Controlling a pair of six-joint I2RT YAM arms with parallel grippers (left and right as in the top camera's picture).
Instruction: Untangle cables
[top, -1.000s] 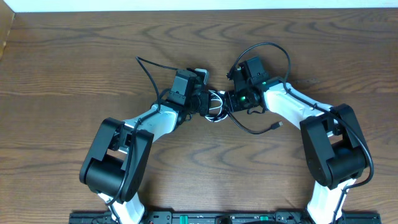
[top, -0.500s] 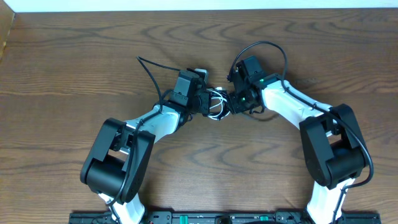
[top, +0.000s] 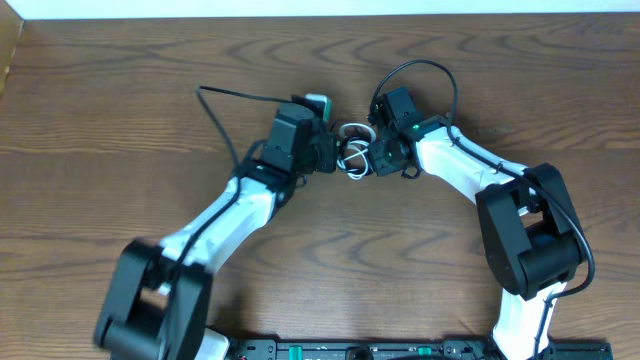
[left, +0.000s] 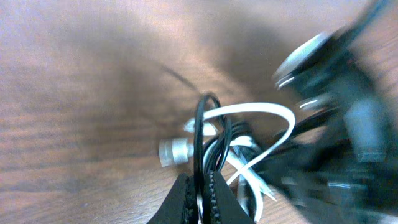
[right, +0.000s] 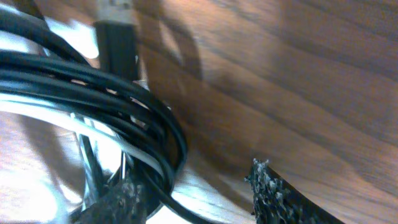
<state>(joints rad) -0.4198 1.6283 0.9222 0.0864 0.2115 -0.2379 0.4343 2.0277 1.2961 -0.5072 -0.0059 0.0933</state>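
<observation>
Overhead, two white-and-black robot arms reach in from the near edge of a dark wooden bench (top: 90, 180) and meet near its middle. Between their tips lies a small knot of cords: a black cable (top: 362, 152) and a white cable (top: 350, 130), looped through each other and resting on the wood.

The left gripper (top: 335, 157) touches the left side of the knot. In its wrist view the left gripper (left: 200, 190) has its two fingers pressed together on a tall loop of the black cable (left: 198, 143). The white cable (left: 249, 106) arcs behind that loop, and a small silver plug (left: 174, 151) pokes out to the left. This view is blurred on its right side, so the shapes there are hard to make out.

The right gripper (top: 373, 157) sits against the right side of the knot. Up close, the right gripper (right: 196, 177) has its fingers partly apart with bare wood showing between them. Several black cable (right: 93, 78) strands curve past one finger (right: 127, 199) – touching it, it seems – while the other stands clear. A white cable (right: 37, 107) strand runs beneath them, and a dark plug (right: 118, 46) stands above the bundle.
</observation>
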